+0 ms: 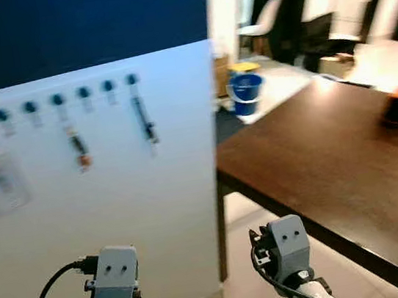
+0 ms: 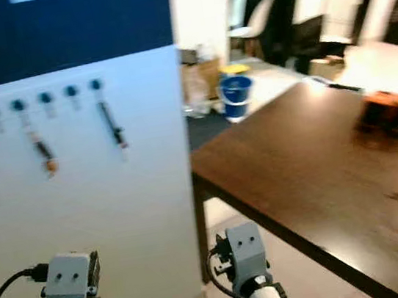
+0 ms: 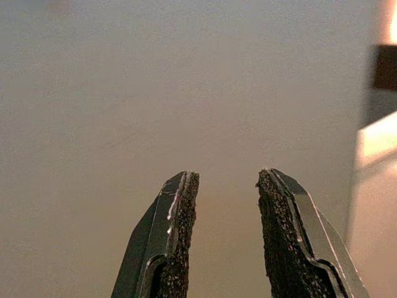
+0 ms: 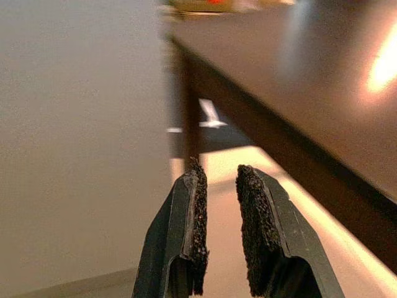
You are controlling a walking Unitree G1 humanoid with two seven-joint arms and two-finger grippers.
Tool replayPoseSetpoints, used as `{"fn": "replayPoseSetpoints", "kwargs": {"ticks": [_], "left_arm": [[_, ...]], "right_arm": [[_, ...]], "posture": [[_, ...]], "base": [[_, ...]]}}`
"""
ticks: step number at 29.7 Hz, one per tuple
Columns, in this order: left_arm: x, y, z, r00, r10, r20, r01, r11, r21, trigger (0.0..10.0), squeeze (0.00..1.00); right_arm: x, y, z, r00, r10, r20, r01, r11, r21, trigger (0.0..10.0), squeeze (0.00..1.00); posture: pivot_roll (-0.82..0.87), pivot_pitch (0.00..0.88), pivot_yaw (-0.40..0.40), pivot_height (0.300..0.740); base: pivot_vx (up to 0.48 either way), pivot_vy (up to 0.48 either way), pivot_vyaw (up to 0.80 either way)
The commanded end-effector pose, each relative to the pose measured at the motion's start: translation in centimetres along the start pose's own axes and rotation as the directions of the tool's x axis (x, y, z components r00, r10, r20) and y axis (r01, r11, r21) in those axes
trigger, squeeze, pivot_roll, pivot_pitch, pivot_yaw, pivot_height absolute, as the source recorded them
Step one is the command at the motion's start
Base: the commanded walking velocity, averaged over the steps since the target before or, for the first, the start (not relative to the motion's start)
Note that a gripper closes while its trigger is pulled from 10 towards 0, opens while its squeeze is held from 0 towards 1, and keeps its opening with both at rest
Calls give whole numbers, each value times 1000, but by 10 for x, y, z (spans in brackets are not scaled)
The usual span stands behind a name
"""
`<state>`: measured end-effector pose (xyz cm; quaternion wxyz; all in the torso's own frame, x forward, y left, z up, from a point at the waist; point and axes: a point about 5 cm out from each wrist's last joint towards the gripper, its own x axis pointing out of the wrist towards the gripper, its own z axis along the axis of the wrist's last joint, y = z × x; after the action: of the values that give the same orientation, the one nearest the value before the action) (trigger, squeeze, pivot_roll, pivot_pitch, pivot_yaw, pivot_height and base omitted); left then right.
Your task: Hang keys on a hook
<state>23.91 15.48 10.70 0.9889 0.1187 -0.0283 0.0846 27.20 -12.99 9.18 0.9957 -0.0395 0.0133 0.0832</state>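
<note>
Beside my white panel (image 1: 118, 205) of round blue hooks (image 1: 57, 100) stretches a dark glossy wooden surface (image 1: 333, 152), both my rough-padded fingers (image 3: 180, 236) parted, holding nothing.

White partition panel (image 1: 118, 205) on the left, dark blue wall (image 1: 56, 28) above it. Dark wooden table (image 1: 333, 152) on the right, pale floor (image 1: 246, 276) beneath. Blue bucket (image 1: 246, 94) and white chair (image 1: 263, 17) further back, bright light behind.
</note>
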Motion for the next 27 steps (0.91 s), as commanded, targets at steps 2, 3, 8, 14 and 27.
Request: {"fn": "replayPoseSetpoints", "kwargs": {"ticks": [2, 3, 8, 14, 27], "left_arm": [[-4, 1, 6, 998, 13, 55, -12, 1000, -22, 10000, 0], [-5, 1, 7, 998, 16, 62, -14, 999, -35, 10000, 0], [-6, 1, 4, 998, 24, 50, -22, 999, -49, 10000, 0], [-7, 3, 2, 999, 35, 35, -33, 998, -62, 10000, 0], [-5, 1, 3, 999, 10, 40, -7, 997, -83, 10000, 0]], "right_arm": [[-3, 1, -1, 1000, 0, 3, 0, 1000, -1, 10000, 0], [-4, 0, -1, 1000, -1, 4, 1, 1000, -2, 10000, 0], [-5, 0, -1, 1000, -4, 6, 4, 1000, -4, 10000, 0], [-7, 0, -1, 1000, -8, 8, 8, 1000, -4, 10000, 0], [-4, 0, 0, 1000, -6, 6, 6, 1000, -1, 10000, 0]], "posture": [[-178, 10, 110, 740], [-176, 10, 110, 740], [-175, 10, 110, 740], [-176, 8, 114, 740], [-165, 26, 107, 740]], "base": [[0, 0, -800], [0, 0, -800], [0, 0, -800], [0, 0, -800], [0, 0, -800]]}}
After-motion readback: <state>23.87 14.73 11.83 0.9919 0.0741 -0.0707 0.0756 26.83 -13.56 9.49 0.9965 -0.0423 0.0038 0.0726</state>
